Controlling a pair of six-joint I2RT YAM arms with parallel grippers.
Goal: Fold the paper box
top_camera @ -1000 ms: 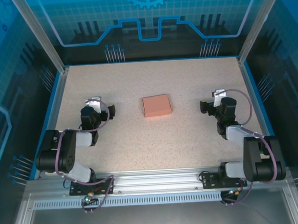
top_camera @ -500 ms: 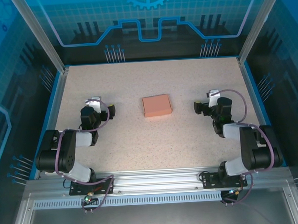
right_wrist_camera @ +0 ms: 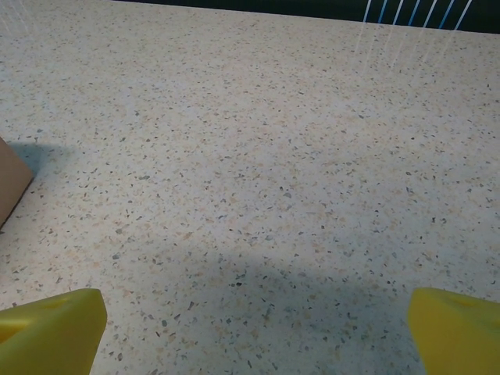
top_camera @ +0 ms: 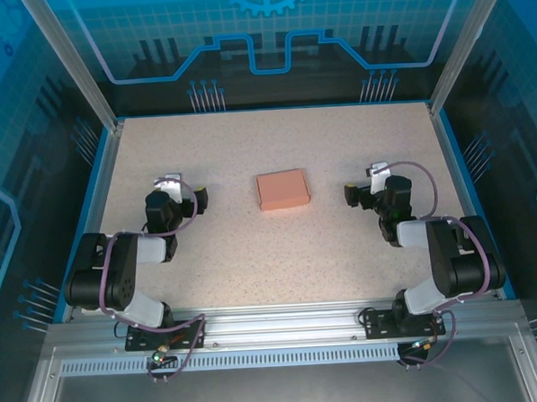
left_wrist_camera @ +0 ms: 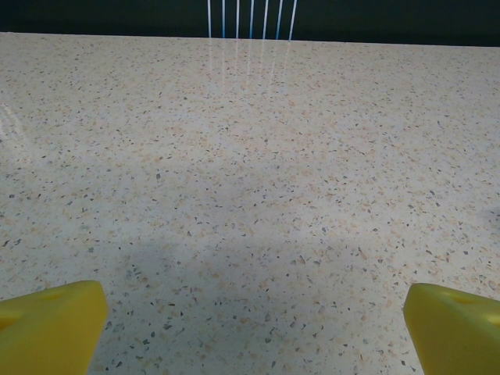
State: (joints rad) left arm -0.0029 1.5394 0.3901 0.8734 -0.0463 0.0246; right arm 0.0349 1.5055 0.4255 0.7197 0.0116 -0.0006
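The salmon-orange flat rectangular card box (top_camera: 283, 189) is seen closed (slightly skewed) at frame centre on the speckled beige table (top_camera: 253, 247). The black left gripper (top_camera: 202, 200) and right gripper (top_camera: 349, 194) are spread wide and empty, flanking it.

This looks like a robotics lab test cell. A speckled table (top_camera: 253, 247) is boxed in by aluminium posts (top_camera: 70, 63) and see-through blue wall panels (top_camera: 269, 30) printed with gear and circuit patterns. Along its near edge runs a slotted metal rail (top_camera: 284, 331), with the left arm (top_camera: 119, 276) and right arm (top_camera: 457, 268) bolted onto it.
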